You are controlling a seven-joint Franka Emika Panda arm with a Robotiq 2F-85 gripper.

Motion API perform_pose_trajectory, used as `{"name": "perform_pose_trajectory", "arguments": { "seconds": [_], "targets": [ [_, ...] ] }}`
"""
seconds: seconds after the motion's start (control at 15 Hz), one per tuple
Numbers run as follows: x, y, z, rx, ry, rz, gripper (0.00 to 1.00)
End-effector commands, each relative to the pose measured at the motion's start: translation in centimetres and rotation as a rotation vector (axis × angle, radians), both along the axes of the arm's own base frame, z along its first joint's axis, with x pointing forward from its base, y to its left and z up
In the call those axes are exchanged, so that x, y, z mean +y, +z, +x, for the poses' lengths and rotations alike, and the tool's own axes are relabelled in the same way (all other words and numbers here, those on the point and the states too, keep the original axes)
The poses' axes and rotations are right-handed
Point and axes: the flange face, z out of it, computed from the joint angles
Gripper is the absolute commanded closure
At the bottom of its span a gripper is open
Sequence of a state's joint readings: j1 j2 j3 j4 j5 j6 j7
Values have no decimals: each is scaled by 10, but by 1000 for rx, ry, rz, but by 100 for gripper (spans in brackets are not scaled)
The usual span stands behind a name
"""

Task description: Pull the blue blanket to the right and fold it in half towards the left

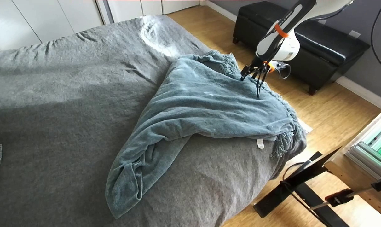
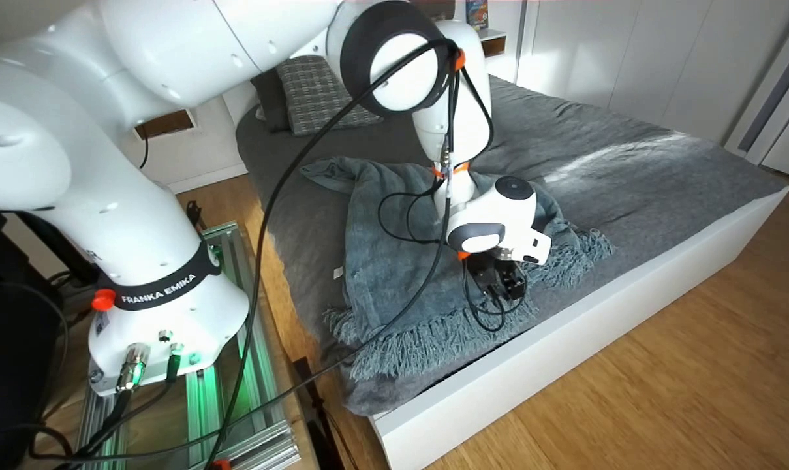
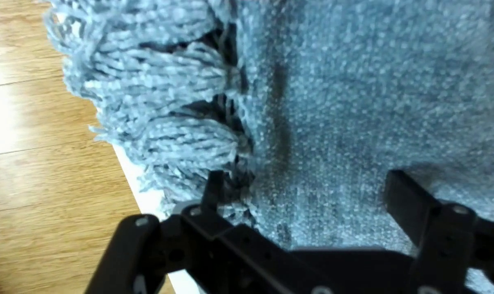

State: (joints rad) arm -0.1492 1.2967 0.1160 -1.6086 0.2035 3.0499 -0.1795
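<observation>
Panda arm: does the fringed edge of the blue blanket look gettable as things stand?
Probably yes: in the wrist view the fingers stand apart over the blue blanket, one by its fringe, with nothing visible blocking them. Whether they already touch the cloth, I can't tell.

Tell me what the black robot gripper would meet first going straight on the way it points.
Most likely the blue-teal fabric blanket, close to its fringe; whether the open black gripper touches it is unclear.
</observation>
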Motion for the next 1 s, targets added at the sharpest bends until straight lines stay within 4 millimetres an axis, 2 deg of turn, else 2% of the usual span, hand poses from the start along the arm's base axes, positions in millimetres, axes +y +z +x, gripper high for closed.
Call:
{"name": "perform_pose_trajectory", "arguments": {
  "seconds": [0.0, 0.07, 0.13, 0.27, 0.6, 0.87, 0.93],
  "targets": [
    [5, -19, 16, -24, -1, 19, 0],
    [9, -21, 18, -23, 8, 24, 4],
    [12, -24, 19, -21, 13, 29, 26],
    [19, -27, 22, -10, 28, 35, 31],
    [29, -16, 23, 26, 25, 45, 66],
    [25, 4, 24, 27, -8, 34, 94],
    [22, 11, 22, 17, -22, 18, 98]
  ]
}}
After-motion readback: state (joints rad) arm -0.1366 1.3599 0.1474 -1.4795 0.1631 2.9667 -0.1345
